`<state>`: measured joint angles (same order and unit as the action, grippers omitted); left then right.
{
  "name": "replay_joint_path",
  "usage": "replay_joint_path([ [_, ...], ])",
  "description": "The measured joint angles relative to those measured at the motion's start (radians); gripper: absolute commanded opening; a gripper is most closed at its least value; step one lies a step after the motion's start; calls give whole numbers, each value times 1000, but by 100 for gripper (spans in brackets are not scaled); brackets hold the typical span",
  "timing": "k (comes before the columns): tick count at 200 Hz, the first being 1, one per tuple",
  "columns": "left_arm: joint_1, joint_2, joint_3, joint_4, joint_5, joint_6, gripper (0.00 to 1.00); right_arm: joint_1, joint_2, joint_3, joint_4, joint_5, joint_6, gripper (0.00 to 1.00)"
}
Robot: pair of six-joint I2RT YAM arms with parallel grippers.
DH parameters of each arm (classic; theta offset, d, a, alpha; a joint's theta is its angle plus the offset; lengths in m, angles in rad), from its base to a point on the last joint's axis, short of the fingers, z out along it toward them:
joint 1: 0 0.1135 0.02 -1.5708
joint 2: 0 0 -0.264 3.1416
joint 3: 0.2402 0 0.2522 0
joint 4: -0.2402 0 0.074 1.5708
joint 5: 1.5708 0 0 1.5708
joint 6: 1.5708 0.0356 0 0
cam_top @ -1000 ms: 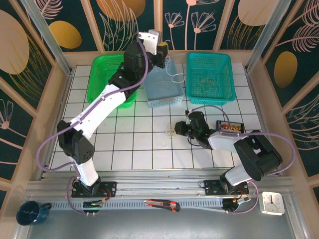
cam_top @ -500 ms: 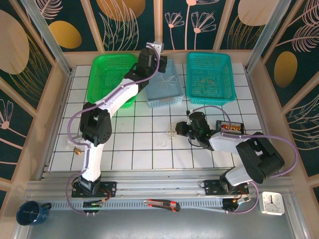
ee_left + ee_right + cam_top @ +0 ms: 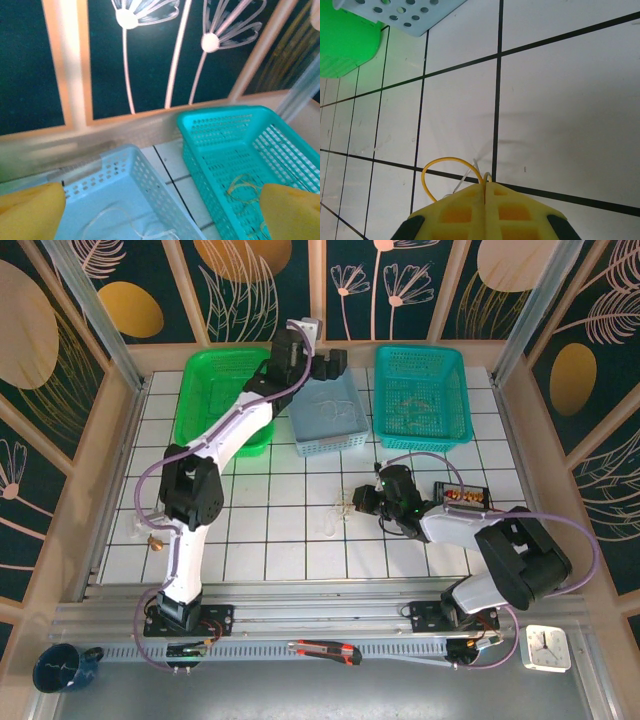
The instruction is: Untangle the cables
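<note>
Left gripper point(image 3: 312, 362), top view: jaws stand wide apart with nothing between them, held over the far end of the light blue basket point(image 3: 330, 445). The left arm is stretched long toward the far side. Right gripper point(image 3: 352, 502) sits low on the white tiled table point(image 3: 270, 540) and points left. It meets the cables point(image 3: 340, 508), a small loose knot of thin wire near the table's middle. Three perforated plastic baskets stand in a far row: green basket point(image 3: 187, 405) at left, light blue in the middle, teal basket point(image 3: 420, 443) at right. A black connector block point(image 3: 460, 495) lies just on the far side of the right arm. On the near rail are a box cutter point(image 3: 325, 650), a clock point(image 3: 547, 647) and a blue mug point(image 3: 62, 668).

Left wrist view: the yellow fingers point(image 3: 30, 212) sit at the two bottom corners, well apart. A whitish cable point(image 3: 130, 222) lies slack in the light blue basket below. A yellowish cable point(image 3: 242, 186) is curled in the teal basket at right.

Right wrist view: the yellow ribbed pads point(image 3: 465, 210) are pressed together, clamped on the cables. A yellow loop point(image 3: 427, 172) arcs out to the left, with a pale strand point(image 3: 466, 176) beside it on the tile. A corner of the light blue basket and the green basket lie far left.
</note>
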<state>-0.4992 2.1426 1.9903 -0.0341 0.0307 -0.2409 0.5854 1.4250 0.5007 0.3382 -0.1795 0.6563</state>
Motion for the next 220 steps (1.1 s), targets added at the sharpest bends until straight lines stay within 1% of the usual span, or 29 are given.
replay_joint_path([
  [31, 0, -159, -200, 9, 95, -12, 99, 0, -24, 22, -32, 11, -19, 0],
  [56, 0, -335, -434, 64, 166, -43, 99, 1, -44, 48, -51, 19, -30, 0],
  [86, 0, -530, -729, 175, 260, -112, 99, 1, -57, 72, -61, 19, -41, 0],
  [111, -7, -626, -948, 269, 334, -178, 94, -3, -65, 82, -62, -9, -46, 0],
  [136, -31, -668, -1130, 344, 389, -223, 88, -11, -77, 89, -63, -54, -48, 0],
  [151, -55, -672, -1205, 371, 417, -241, 85, -17, -84, 93, -64, -80, -48, 0],
  [168, -83, -672, -1252, 394, 440, -249, 80, -22, -86, 101, -66, -108, -56, 0],
  [190, -109, -670, -1269, 431, 459, -256, 74, -24, -86, 106, -68, -139, -75, 0],
  [220, -114, -636, -1268, 495, 472, -260, 67, -24, -86, 106, -72, -170, -92, 0],
])
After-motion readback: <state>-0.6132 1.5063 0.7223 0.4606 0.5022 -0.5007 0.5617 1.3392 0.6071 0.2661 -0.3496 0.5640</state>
